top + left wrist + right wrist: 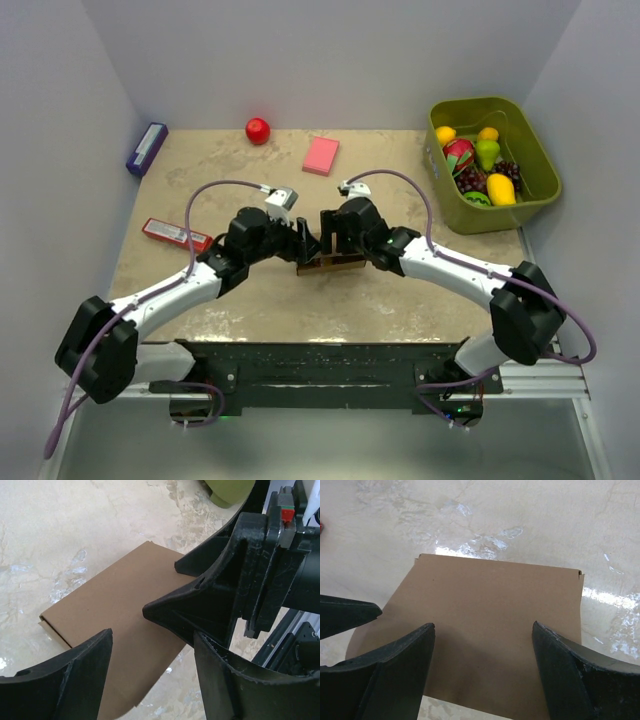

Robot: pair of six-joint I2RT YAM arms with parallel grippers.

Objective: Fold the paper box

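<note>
Okay, my left tool [152, 642] and right tool [482, 627] gape empty over the paper box [490, 587]; crowded this close, they could collide.

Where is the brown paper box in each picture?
Top view: the paper box is mid-table, a brown sliver peeking out under the left gripper and the right gripper.
Left wrist view: the paper box lies flat, centre-left, running down to the bottom edge.
Right wrist view: the paper box fills the middle, between the black fingers.
Shared landmark: the beige marbled table under it in every view.
</note>
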